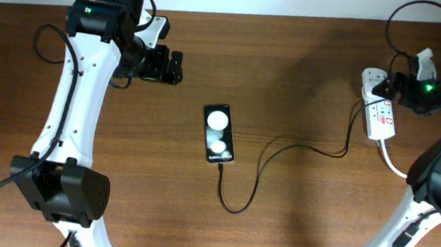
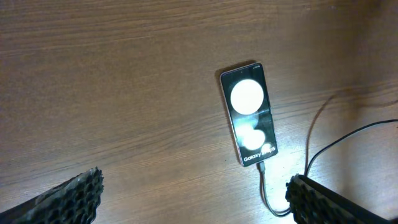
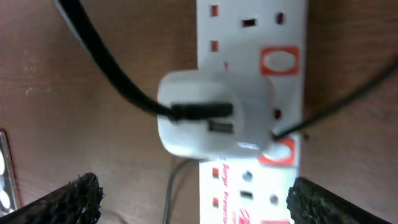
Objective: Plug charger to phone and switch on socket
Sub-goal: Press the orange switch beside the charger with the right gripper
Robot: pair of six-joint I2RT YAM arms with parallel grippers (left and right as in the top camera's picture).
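The socket (image 3: 252,37) switch (image 3: 281,151) beside the adapter (image 3: 211,115) is best pressed squarely by the right gripper (image 3: 196,196), which is spread open; the left gripper (image 2: 196,190) is likewise open.

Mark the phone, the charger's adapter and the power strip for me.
phone (image 1: 218,134): overhead view, middle of its screen.
charger adapter (image 3: 249,112): right wrist view, its white body.
power strip (image 1: 381,118): overhead view, its white top face.
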